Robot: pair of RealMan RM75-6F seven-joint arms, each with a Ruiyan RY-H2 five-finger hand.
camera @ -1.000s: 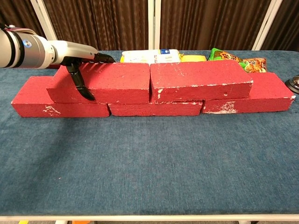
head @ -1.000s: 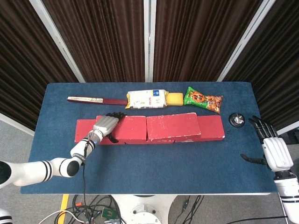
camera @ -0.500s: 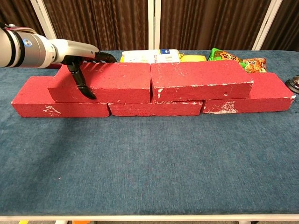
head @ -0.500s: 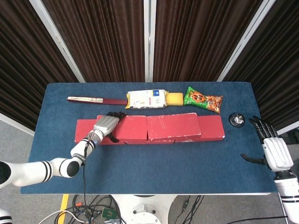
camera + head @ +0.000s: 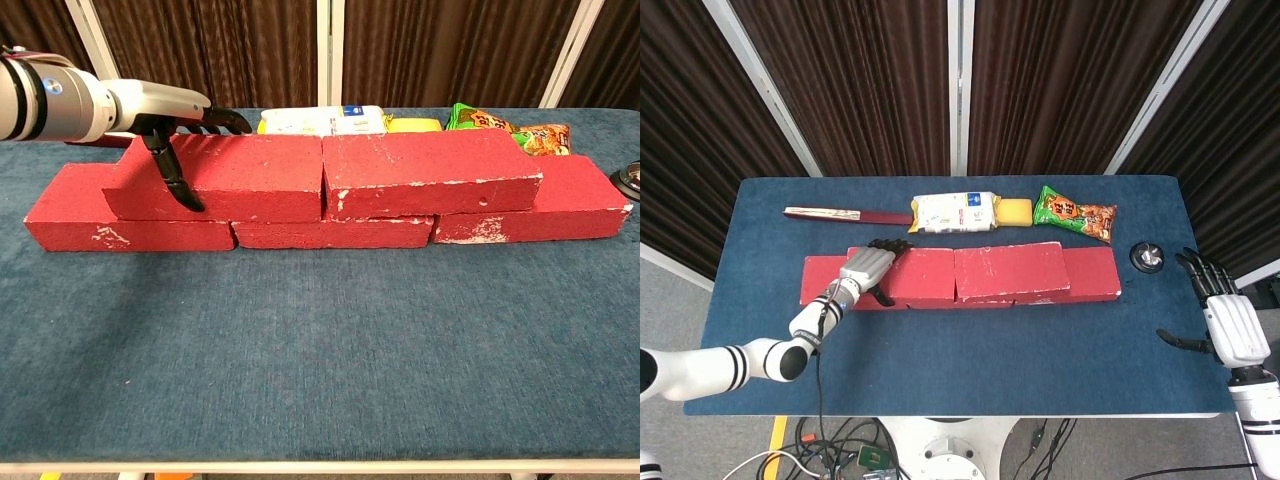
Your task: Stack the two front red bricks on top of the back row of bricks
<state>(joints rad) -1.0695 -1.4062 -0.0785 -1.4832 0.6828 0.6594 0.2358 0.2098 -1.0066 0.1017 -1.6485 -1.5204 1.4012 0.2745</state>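
In the chest view we see two upper red bricks (image 5: 325, 175) lying end to end on the back row of bricks (image 5: 330, 232) in the middle of the blue tabletop (image 5: 320, 350), their faces scuffed white. Our left hand (image 5: 866, 268) grips the left end of the left upper brick, thumb down its front face and fingers over its top. Only the head view shows our right hand (image 5: 1225, 320), at the tabletop's right edge with fingers apart and nothing in it, well apart from the bricks.

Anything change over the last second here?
Barely. The upper left brick still sits up against the upper right brick, the left hand still gripping it. The right hand stays open at the table's edge; bottom row unmoved.
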